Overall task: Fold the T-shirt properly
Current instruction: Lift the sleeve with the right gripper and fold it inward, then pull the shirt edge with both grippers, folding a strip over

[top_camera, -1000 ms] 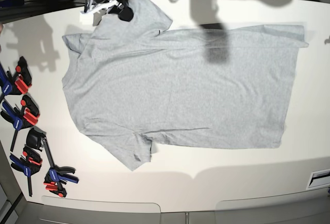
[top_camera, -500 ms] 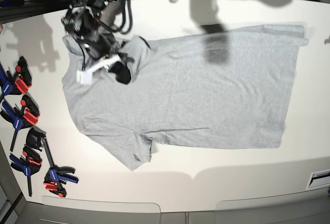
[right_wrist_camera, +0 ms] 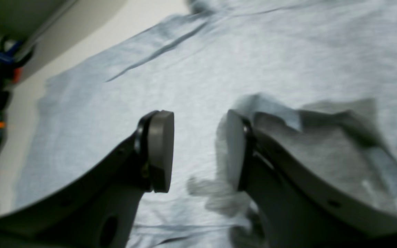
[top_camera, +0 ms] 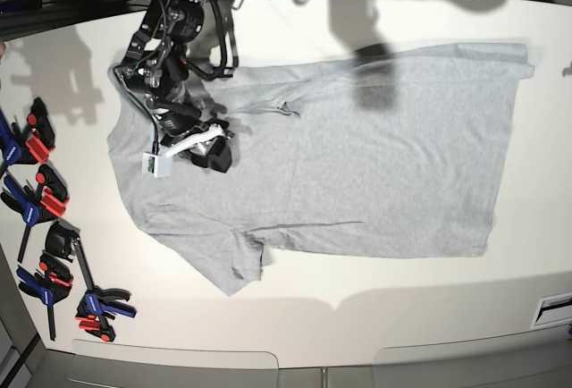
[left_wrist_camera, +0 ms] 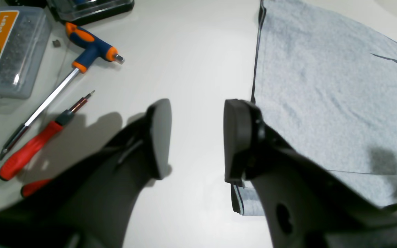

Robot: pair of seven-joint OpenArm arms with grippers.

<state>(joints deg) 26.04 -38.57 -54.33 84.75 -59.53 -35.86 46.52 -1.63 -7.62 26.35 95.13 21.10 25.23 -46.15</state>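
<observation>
Your right gripper (right_wrist_camera: pixel 198 151) hangs over the shirt (top_camera: pixel 357 156) with its jaws apart and nothing between them; grey cloth fills the view below and ahead of it. In the base view it (top_camera: pixel 207 147) sits above the chest, and just beside it the near sleeve lies turned in over the body. Your left gripper (left_wrist_camera: pixel 195 137) is also parted and empty, over bare table (left_wrist_camera: pixel 191 51), with the shirt's hem edge (left_wrist_camera: pixel 255 69) just off its right jaw and a small turned-under corner beneath that jaw.

By my judgement you are early in the fold: one sleeve is in, the other sleeve (top_camera: pixel 234 267) is spread out flat, and the body lies full length, so the second sleeve and the lengthwise folds are left.

Off the left gripper's other side sit loose screwdrivers (left_wrist_camera: pixel 40 141) and a clear lidded box (left_wrist_camera: pixel 9 51) with an orange label; its contents are too dim to name.
</observation>
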